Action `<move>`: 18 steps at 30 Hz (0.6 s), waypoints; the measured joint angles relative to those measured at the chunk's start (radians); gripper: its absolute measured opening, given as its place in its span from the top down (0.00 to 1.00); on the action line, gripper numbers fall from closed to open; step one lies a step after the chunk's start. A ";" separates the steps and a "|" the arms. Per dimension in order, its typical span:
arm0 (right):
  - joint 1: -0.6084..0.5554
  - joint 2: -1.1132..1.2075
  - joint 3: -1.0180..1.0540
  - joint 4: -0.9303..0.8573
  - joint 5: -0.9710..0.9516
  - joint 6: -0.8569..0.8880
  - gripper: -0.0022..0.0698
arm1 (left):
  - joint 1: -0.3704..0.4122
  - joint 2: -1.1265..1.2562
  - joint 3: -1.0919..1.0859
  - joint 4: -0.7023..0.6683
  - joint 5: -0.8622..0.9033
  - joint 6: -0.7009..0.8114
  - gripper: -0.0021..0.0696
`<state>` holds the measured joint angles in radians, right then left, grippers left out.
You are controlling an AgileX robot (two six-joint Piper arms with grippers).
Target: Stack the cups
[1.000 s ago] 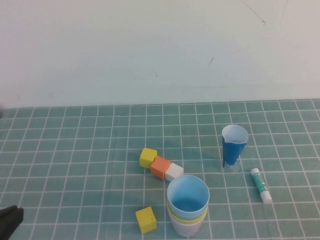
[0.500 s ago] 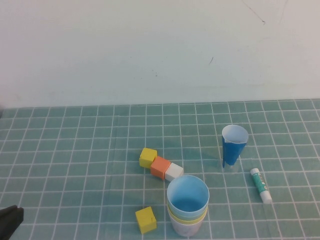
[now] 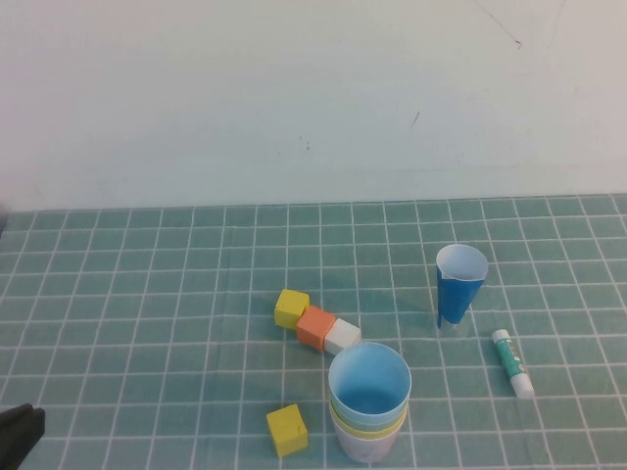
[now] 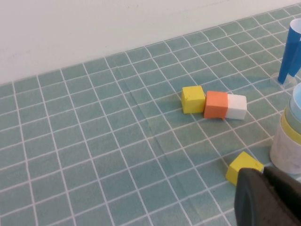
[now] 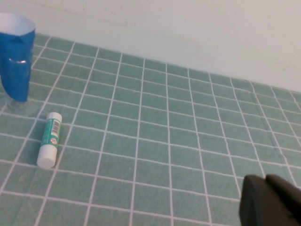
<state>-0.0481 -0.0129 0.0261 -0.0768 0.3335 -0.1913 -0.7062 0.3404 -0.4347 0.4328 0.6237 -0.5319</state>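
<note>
Green squares covered the surface [image 3: 147,294], and a plain white wall stood behind it.

On the far left, our left hand [image 3: 20,436] was raised above the near corner of the surface, well apart from the cups. It was closed, and we saw nothing in it.

Next came a yellow block [image 3: 291,307], an orange block [image 3: 315,327] and a white block [image 3: 341,336], touching in a row. Another yellow block [image 3: 287,430] lay alone, just beside the cups.

The cups [image 3: 367,403] stood at the near edge, right of the middle. They sat one inside the other. The light blue cup [image 3: 368,382] was on top and had nothing in it. We saw a yellow rim [image 3: 367,427] under it and a pale cup [image 3: 364,446] at the bottom. We could not pick out every colour, and one loose cup was left. We could not tell if the job was done.

Further right stood a narrow dark blue cup [image 3: 458,286], white inside, alone. A glue stick [image 3: 512,362] lay near it.

Our right hand [image 5: 270,202] showed only in its own wrist view, above bare squares. It was closed.
</note>
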 joint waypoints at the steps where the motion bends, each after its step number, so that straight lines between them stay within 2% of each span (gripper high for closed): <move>1: 0.000 0.000 0.000 0.000 0.000 0.000 0.97 | 0.002 -0.006 0.007 0.000 0.000 0.000 0.97; 5: 0.000 0.000 0.000 -0.002 0.000 0.001 0.97 | 0.037 -0.057 0.059 -0.048 -0.016 0.018 0.97; 8: 0.000 0.000 0.000 -0.002 0.002 0.001 0.97 | 0.117 -0.130 0.124 -0.091 -0.044 -0.012 0.97; 12: 0.000 0.000 0.000 -0.002 0.002 0.001 0.97 | 0.280 -0.232 0.217 -0.157 -0.126 -0.007 0.97; 18: 0.000 0.000 0.000 -0.002 0.002 0.001 0.97 | 0.567 -0.346 0.317 -0.315 -0.225 0.166 0.97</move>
<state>-0.0481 -0.0129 0.0261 -0.0791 0.3350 -0.1906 -0.1393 -0.0057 -0.1174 0.1178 0.3984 -0.3659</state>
